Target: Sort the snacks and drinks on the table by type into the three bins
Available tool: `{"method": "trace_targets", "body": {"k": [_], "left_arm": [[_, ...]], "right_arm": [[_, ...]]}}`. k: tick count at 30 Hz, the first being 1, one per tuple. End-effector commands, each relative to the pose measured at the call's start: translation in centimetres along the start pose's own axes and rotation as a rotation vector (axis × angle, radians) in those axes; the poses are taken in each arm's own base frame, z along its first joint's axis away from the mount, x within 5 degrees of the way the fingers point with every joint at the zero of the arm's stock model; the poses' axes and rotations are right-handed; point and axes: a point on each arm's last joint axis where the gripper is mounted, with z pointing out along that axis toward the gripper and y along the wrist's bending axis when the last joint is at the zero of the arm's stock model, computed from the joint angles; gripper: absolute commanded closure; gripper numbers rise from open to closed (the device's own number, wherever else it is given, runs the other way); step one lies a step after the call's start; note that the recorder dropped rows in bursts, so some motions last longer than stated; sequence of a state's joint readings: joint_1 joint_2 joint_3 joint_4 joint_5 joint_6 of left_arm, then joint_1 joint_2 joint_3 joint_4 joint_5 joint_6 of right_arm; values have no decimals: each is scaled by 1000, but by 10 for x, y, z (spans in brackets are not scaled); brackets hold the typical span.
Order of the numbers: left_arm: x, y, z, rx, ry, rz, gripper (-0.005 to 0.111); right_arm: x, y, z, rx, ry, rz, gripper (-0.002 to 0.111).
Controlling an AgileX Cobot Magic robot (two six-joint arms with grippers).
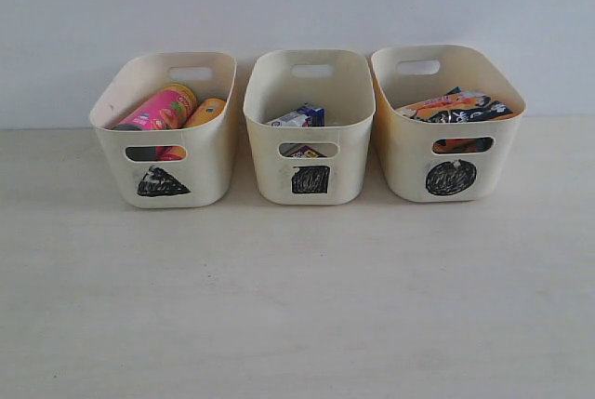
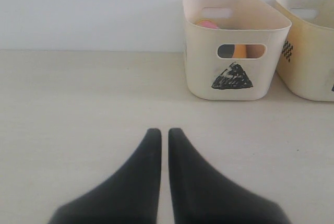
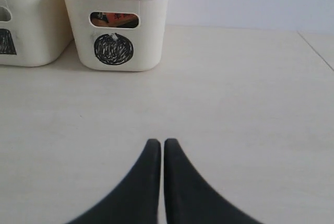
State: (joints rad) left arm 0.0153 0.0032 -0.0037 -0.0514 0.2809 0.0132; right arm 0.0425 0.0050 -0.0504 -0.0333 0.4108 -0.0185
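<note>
Bench [image 1: 297, 325]: I see a pale, matt, flat surface with a faint grain, backed by a plain white wall.
Bins, general: three alike cream plastic tubs with smooth walls, rounded corners and oval cut-out handles. They stand upright in a row at the far side of the bench, just beside one another.
Triangle bin [image 1: 212, 152]: leftmost in the exterior view, with a black scribbled triangle on its front. It holds the pink tube [image 1: 158, 111] and the yellow tube [image 1: 205, 112], both glossy cylinders lying tilted, side by side and touching.
Square bin [image 1: 351, 152]: middle of the row, with a scribbled black square. A small boxy white-and-blue carton [image 1: 297, 117] shows above the rim. A second, darker carton [image 1: 303, 151] shows only through the front cut-out, and I cannot read its colour for certain.
Circle bin [image 1: 407, 152]: rightmost, with a scribbled black circle. The crinkly noodle packets [image 1: 460, 108] lie heaped inside in orange, black and a little blue; I cannot separate the two cleanly.
Left tool [image 2: 164, 132]: two smooth black tapered fingers brought together with only a thin slit between them, gripping nothing. It sits over bare bench, with the triangle bin ahead of the tips and well apart.
Right tool [image 3: 158, 142]: same form, fingers likewise pressed almost together and empty. The circle bin stands ahead of the tips, well apart.
</note>
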Motion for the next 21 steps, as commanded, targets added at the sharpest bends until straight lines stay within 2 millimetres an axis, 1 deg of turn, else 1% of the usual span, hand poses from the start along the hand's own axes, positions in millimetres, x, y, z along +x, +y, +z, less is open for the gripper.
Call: {"method": "trace_targets", "body": {"k": [1,5,8,21], "left_arm": [[1,0,0,-4,-3,5,102],[1,0,0,-4,-3,5,102],[1,0,0,-4,-3,5,102],[1,0,0,-4,-3,5,102]], "right_arm": [[2,0,1,-2,-4,-3,108],[10,1,5,-2,-13,11,108],[6,1,5,-2,-56,31,108],[9,1,5,2,-33,21,108]]}}
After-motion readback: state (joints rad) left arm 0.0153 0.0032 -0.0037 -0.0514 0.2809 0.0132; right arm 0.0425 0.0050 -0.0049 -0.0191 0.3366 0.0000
